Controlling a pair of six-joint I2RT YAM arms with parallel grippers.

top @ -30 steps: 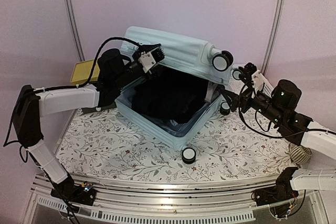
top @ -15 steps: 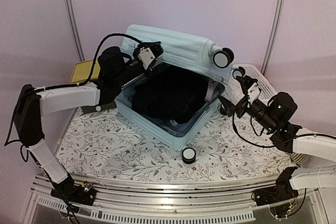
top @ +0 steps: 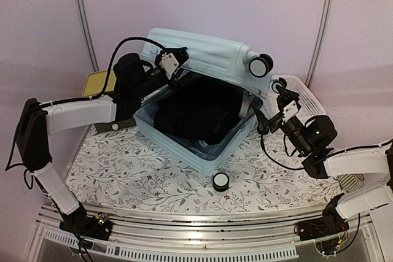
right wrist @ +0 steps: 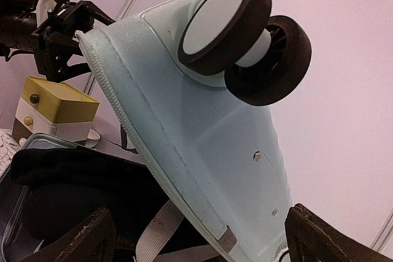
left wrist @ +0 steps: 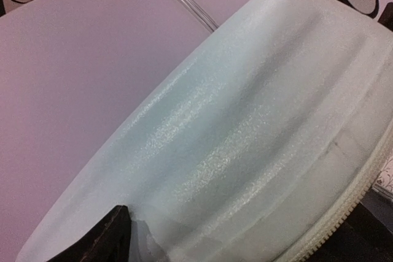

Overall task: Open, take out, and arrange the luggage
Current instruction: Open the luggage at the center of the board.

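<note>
Looking at centre frame: luggage (top: 212, 59) sits on the floral tablecloth (top: 147, 173), lid half raised, dark clothes (top: 196, 111) inside. Left gripper (top: 178, 54) straddles the lid's zipper rim; clamped or just propping, can't tell. Right gripper (top: 268, 105) is right of the case, jaws wide apart, empty, below the lid's caster wheel (right wrist: 227, 19).

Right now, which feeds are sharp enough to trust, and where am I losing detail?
Top external: sharp, evenly lit, but the dark contents inside the luggage read as one black mass. Left wrist: soft focus, luggage fills the frame. Right wrist: caster wheel looms large, near the lens, fairly crisp.
</note>
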